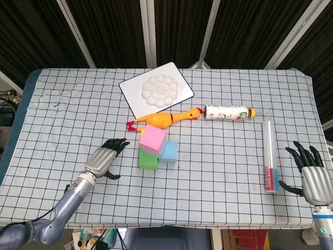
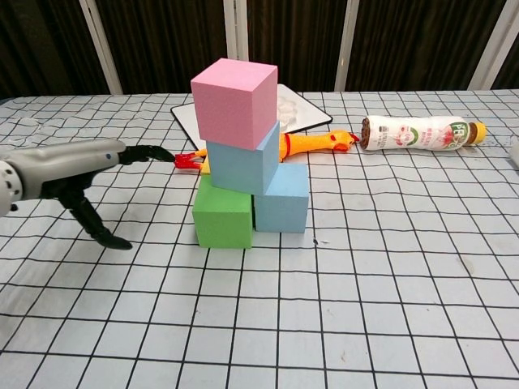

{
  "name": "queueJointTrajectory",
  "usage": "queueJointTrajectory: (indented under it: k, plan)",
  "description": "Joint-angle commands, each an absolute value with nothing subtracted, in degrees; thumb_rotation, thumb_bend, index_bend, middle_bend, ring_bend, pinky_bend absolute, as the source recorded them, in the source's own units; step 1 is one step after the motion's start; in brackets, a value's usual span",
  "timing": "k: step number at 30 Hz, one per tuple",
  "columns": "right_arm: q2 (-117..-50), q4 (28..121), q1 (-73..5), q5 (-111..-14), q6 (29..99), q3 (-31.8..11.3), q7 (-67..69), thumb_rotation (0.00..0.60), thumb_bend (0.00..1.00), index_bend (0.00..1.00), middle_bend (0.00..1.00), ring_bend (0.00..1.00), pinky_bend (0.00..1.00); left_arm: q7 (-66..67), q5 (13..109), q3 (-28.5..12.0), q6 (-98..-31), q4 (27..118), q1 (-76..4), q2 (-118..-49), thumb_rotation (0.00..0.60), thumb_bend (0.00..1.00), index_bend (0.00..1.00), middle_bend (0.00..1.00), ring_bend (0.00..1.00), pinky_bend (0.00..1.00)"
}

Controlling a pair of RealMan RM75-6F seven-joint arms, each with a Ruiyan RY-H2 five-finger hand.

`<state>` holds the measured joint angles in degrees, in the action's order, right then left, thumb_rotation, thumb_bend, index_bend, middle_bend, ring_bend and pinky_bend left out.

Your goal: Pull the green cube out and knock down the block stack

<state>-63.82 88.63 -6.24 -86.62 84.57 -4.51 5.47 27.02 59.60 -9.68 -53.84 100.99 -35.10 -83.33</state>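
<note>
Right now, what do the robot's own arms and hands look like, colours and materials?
Both match: the left hand and right hand have silver-grey metallic backs with black fingers and black thumbs. The left forearm is smooth bluish-grey, tube-shaped, with a thin cable near the wrist. A small green light glows by the right wrist.

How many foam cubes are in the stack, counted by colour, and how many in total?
Pink cube: 1
Blue cubes: 2
Green cube: 1
Yellow cube: 1
Total: 5
</note>
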Motion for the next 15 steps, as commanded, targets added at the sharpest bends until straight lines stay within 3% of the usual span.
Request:
queueJointTrajectory:
  k: [1,15]
  plan:
    - [-63.9,88.5,-6.3,-86.5,84.5,-4.5,5.5,0.6,0.03,0.18,0.07,0.16,0.04,30.2,56.6,-10.3,-54.5,98.6,-37.8,-87.2,0.6,0.0,0.0,0.01,0.0,0.04]
    - [-64.3,88.1,-6.5,-87.0,84.6,-4.5,5.1,0.6,0.03,0.18,0.07,0.16,0.04,34.6,52.5,-12.6,-56.0,88.6,-45.5,-99.4,0.6,0.0,0.0,0.01,0.0,0.04]
